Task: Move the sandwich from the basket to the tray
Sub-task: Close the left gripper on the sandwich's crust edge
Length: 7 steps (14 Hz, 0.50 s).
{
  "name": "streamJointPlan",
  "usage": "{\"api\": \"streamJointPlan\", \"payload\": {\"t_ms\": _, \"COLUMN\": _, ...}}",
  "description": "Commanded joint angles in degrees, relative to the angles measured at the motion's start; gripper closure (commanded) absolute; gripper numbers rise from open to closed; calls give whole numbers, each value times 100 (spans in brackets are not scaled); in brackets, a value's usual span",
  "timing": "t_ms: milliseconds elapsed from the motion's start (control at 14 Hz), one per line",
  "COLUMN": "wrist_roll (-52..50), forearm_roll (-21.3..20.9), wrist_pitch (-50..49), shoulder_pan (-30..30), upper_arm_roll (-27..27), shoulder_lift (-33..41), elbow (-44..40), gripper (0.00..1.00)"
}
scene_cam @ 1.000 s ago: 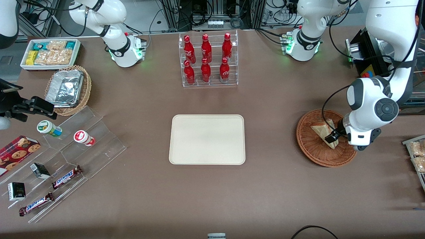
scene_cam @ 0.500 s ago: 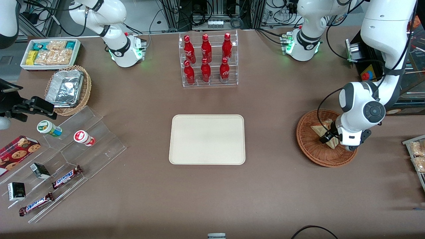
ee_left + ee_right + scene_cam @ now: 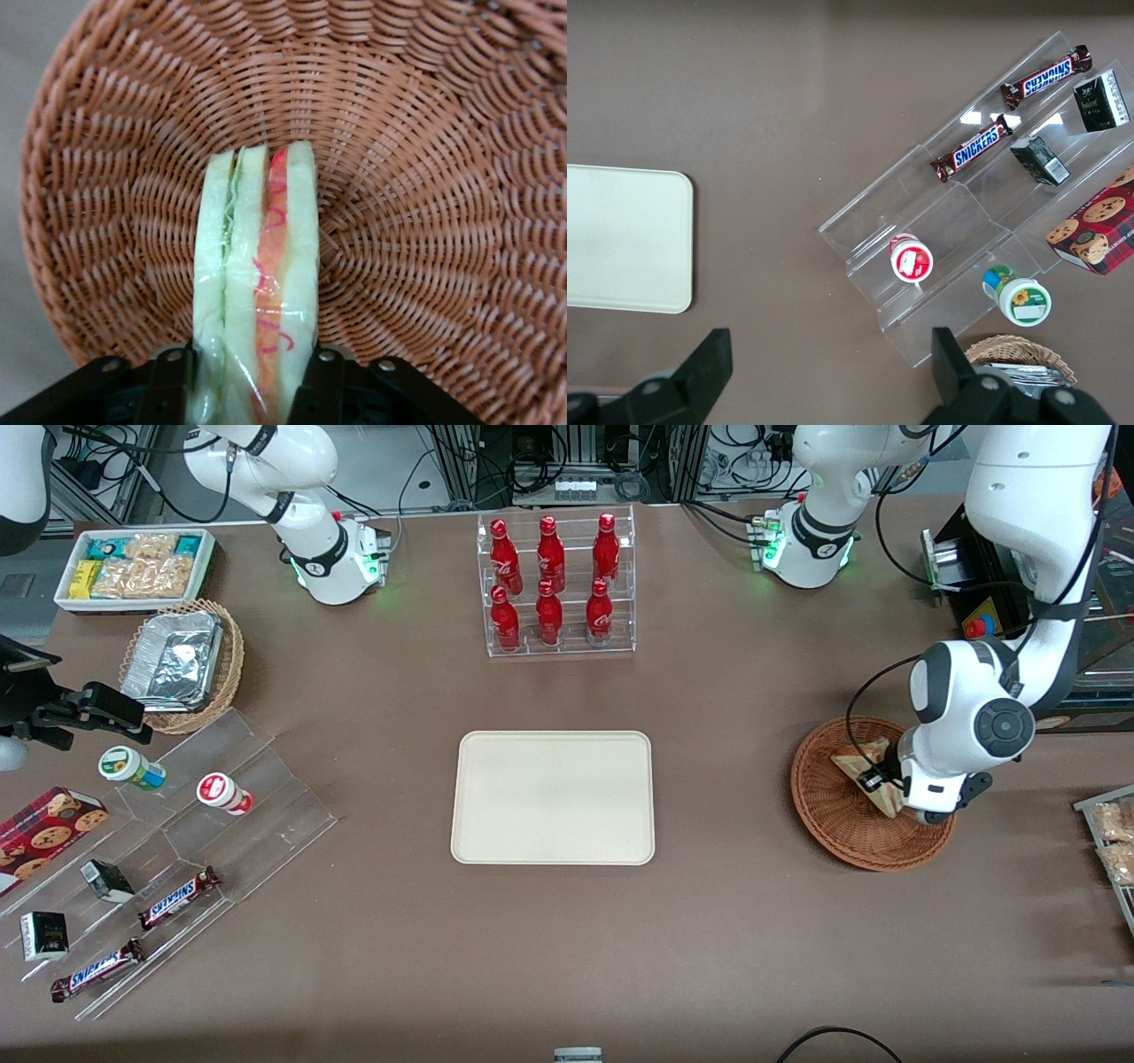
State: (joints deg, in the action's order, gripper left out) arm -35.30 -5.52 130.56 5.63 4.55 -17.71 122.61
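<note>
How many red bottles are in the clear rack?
6 red bottles in the clear rack: three in the row nearer the front camera, three in the upper row; none seems hidden. The gripper is at the sandwich in the basket.

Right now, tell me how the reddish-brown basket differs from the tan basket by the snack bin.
The reddish-brown basket is round, shallow and darker; the tan basket is lighter and looks deeper. The reddish-brown basket holds the sandwich, with the gripper shut on it inside; the tan basket holds foil containers and nothing reaches into it. The reddish-brown one sits toward the working arm's end of the table, the tan one toward the parked arm's. Both are woven wicker.
</note>
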Motion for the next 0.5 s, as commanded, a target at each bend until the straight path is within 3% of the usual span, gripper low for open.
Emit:
{"api": "streamJointPlan", "payload": {"t_ms": 0, "wrist_roll": 15, "forearm_roll": -72, "wrist_pitch": -224, "shoulder_pan": -54, "upper_arm_roll": 28, "shoulder_lift": 242, "elbow": -140, "gripper": 80}}
{"api": "streamJointPlan", "payload": {"t_ms": 214, "wrist_roll": 67, "forearm_roll": -81, "wrist_pitch": -934, "shoulder_pan": -474, "upper_arm_roll": 28, "shoulder_lift": 225, "elbow": -824, "gripper": 80}}
{"api": "streamJointPlan", "payload": {"t_ms": 429, "wrist_roll": 67, "forearm_roll": -72, "wrist_pitch": -927, "shoulder_pan": -940, "upper_arm_roll": 28, "shoulder_lift": 146, "elbow": -1169, "gripper": 79}}
